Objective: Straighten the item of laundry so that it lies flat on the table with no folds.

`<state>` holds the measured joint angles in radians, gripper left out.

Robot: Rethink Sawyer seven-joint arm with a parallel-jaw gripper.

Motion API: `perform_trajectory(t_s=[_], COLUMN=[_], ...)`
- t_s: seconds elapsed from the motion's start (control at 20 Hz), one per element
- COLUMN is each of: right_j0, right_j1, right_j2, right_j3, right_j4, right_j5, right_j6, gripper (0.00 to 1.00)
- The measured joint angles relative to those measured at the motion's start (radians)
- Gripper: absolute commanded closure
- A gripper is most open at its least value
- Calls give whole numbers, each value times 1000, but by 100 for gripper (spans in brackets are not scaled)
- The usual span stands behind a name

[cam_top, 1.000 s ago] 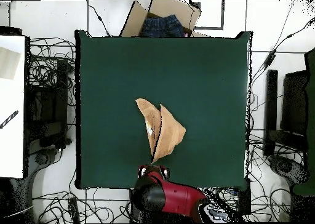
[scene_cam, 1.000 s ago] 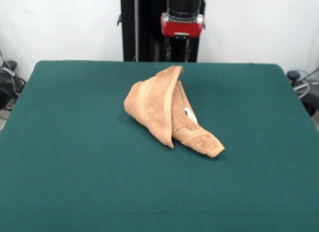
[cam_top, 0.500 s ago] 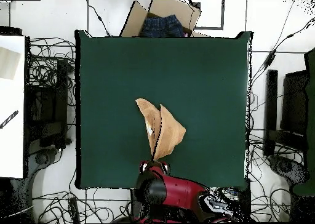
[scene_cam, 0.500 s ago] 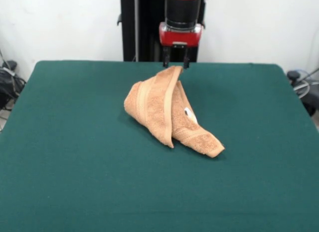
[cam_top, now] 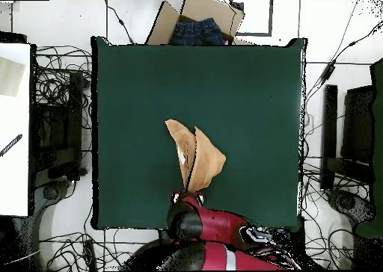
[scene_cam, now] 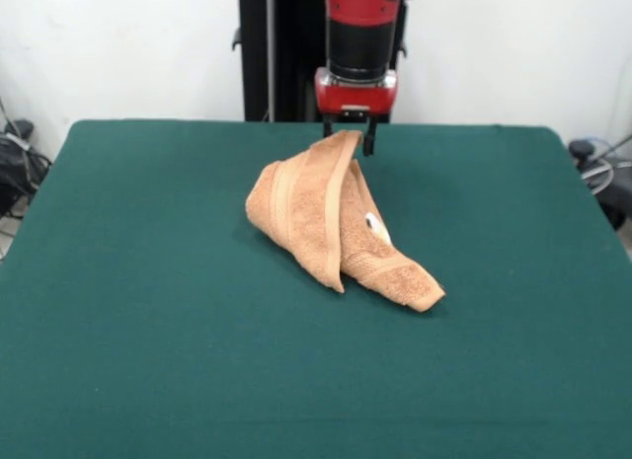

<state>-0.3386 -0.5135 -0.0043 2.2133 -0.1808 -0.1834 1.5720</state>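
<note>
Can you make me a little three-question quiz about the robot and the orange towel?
1. True or false: the towel lies flat with no folds.
2. Where is the gripper? A) at the towel's far tip, near the robot; B) at the table's near edge; C) off to one side.
3. Fill in: the small tag on the towel is ____.

Key: 1 false, it is folded into ridges. 2 A. 3 white.

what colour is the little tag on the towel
White; the tag on the orange-tan towel shows best in the front view.
</note>
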Motion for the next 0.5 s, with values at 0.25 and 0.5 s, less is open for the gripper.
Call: perform_trajectory(t_s=[0.25,0.5], right_j0=[12,16], right_j1=[30,53], right_j2=[-2,-2], right_j3=[-15,-20], right_j4=[-6,-17], right_j5=[-28,-50], right_j6=[0,0], gripper=[0,0])
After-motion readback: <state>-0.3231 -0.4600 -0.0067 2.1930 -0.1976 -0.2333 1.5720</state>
